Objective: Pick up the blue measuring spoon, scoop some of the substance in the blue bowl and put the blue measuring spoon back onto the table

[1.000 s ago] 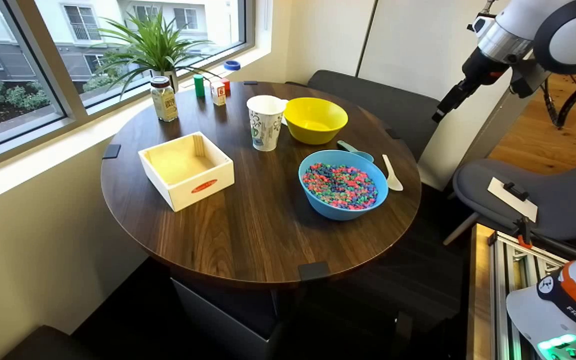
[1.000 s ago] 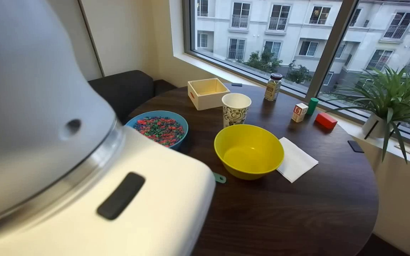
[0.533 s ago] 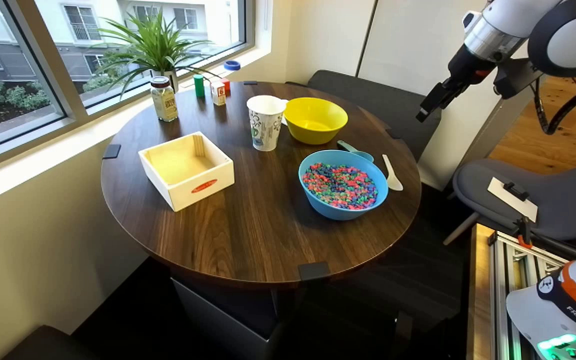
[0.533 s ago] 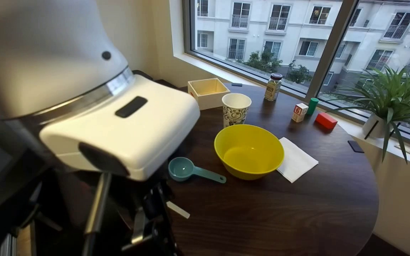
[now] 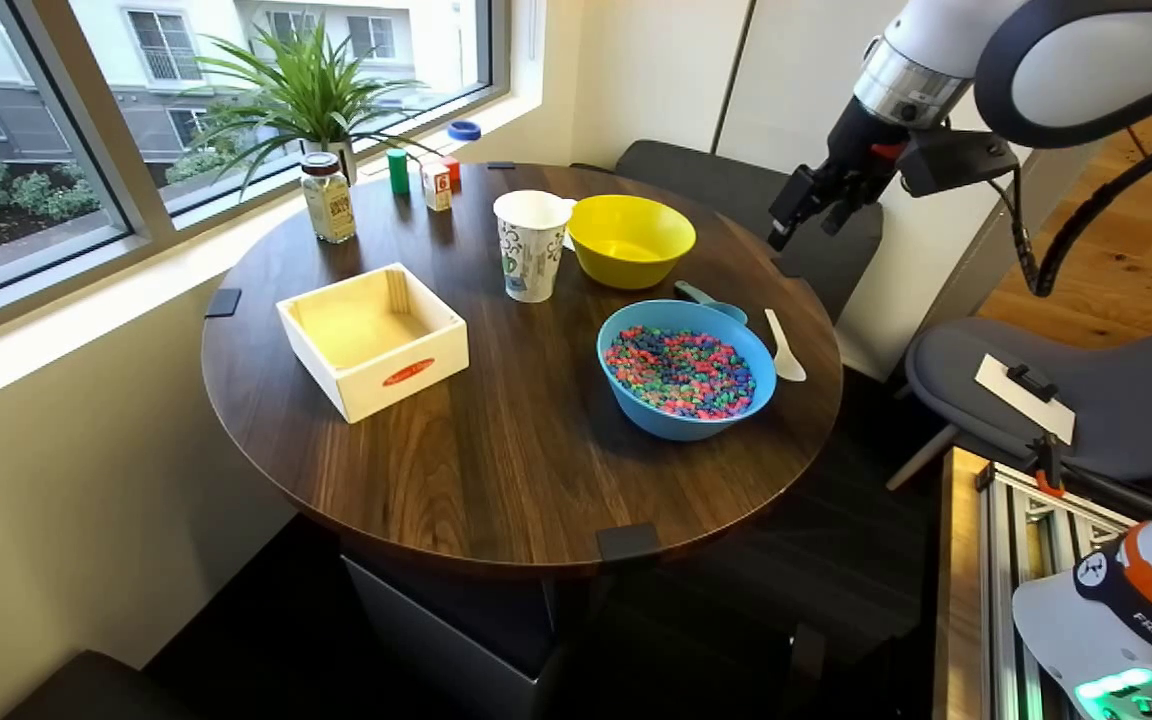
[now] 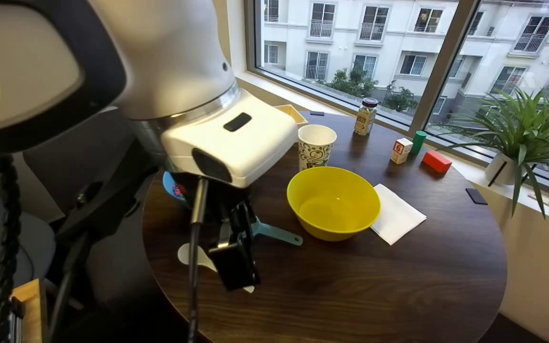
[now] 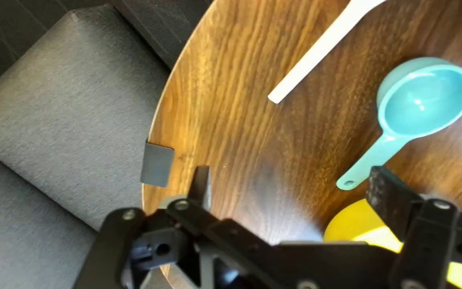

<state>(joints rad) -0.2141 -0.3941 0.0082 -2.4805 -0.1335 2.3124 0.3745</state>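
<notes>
While the pincer (image 7: 289, 176) gapes wide | blue measuring spoon (image 7: 407, 120) rests on table (image 5: 506, 450) | near blue bowl (image 5: 671, 429)

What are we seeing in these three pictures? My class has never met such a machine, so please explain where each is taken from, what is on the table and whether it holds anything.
The machine is a robot arm ending in a two-fingered gripper. Two pictures look on from outside; the third, the wrist view, is taken from the arm itself, so the gripper shows along its lower edge.

On the round wooden table are a blue bowl of multicoloured granules, a yellow bowl, a paper cup, an open wooden box, a labelled glass jar, a folded white napkin, a green cylinder, a red block and a block marked 6. A blue measuring spoon and a white spoon lie near the blue bowl.

Nothing is held: the gripper is open.
</notes>
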